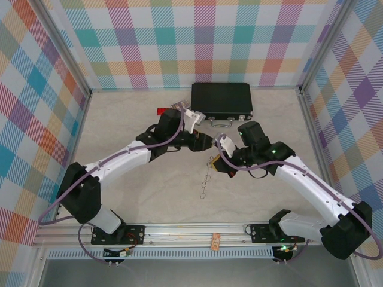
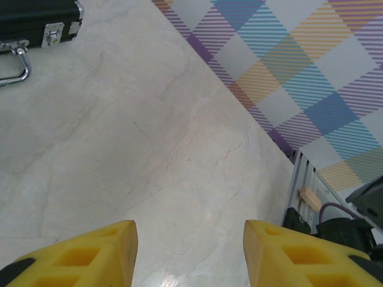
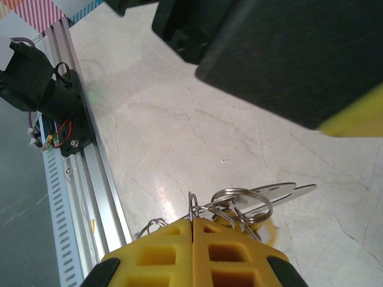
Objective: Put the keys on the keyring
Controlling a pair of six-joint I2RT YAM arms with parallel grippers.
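My right gripper (image 3: 192, 224) is shut, and a thin grey wire of the keyring (image 3: 192, 206) stands edge-on between its yellow pads. Just beyond the fingertips hang small split rings, the plain silver key (image 3: 281, 194) and the yellow-headed key (image 3: 267, 229), high above the table. From above, the keyring (image 1: 206, 182) trails down from the right gripper (image 1: 219, 161) as a thin linked loop. My left gripper (image 2: 190, 239) is open over bare table with nothing between its fingers. It sits just up and left of the right one (image 1: 206, 142).
A black case (image 1: 221, 100) with a silver handle (image 1: 220, 124) lies at the back, and a small red block (image 1: 160, 111) lies to its left. The metal rail (image 1: 197, 230) runs along the near edge. The left arm's black body (image 3: 287, 54) hangs close above my right gripper.
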